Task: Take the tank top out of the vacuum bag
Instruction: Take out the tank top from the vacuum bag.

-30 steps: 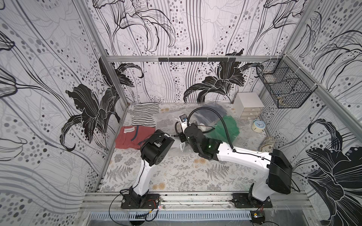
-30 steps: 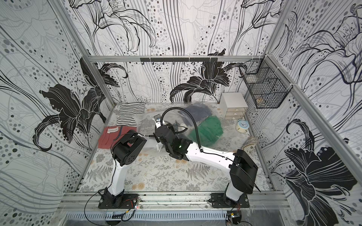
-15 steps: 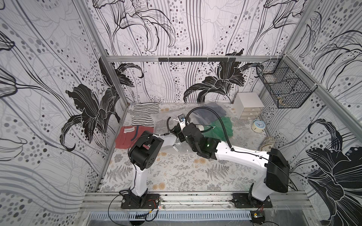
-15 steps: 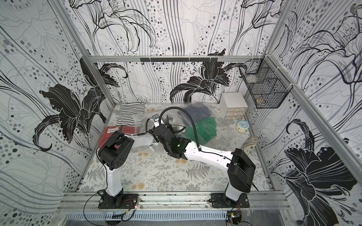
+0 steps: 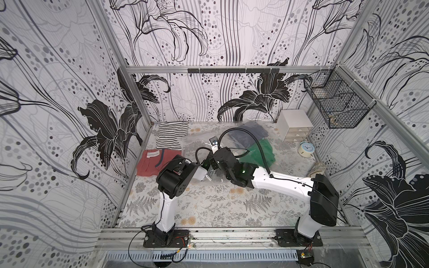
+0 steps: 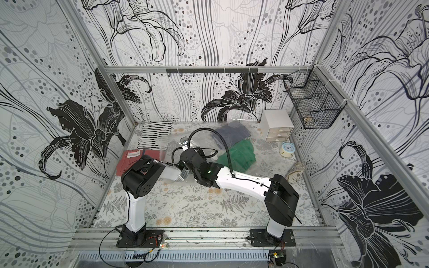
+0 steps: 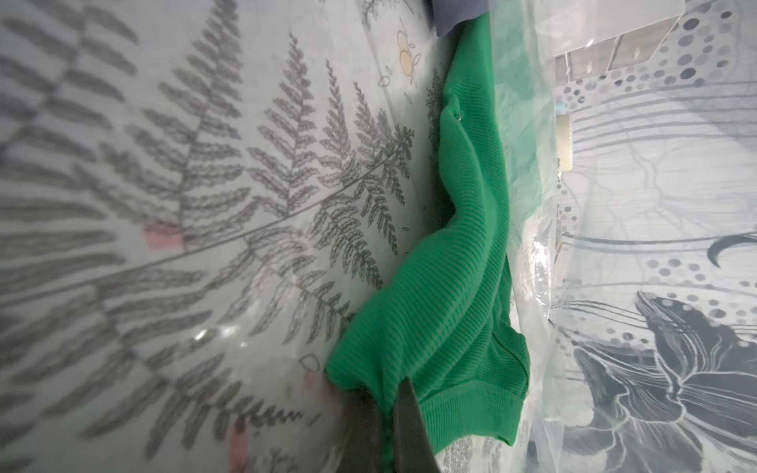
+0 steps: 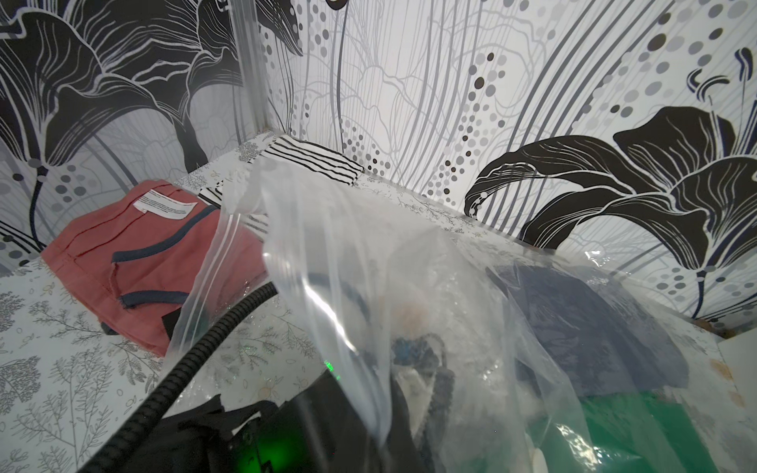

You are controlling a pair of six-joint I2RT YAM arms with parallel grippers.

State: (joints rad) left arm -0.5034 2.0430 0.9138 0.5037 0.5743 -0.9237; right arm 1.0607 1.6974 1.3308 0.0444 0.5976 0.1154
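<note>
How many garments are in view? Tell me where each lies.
4. Black-and-white striped folded cloth at the far left corner; salmon folded garment with navy trim in front of it; dark navy garment and green ribbed garment inside the clear plastic vacuum bag. More may be hidden.

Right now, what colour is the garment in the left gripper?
Green, finely ribbed; the garment shows best in the left wrist view.

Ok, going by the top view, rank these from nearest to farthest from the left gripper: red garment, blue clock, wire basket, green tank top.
1. The green tank top, pinched in the left gripper inside the vacuum bag.
2. The red garment, beside the left wall.
3. The blue clock, across by the right wall.
4. The wire basket, hung high on the right wall.
</note>
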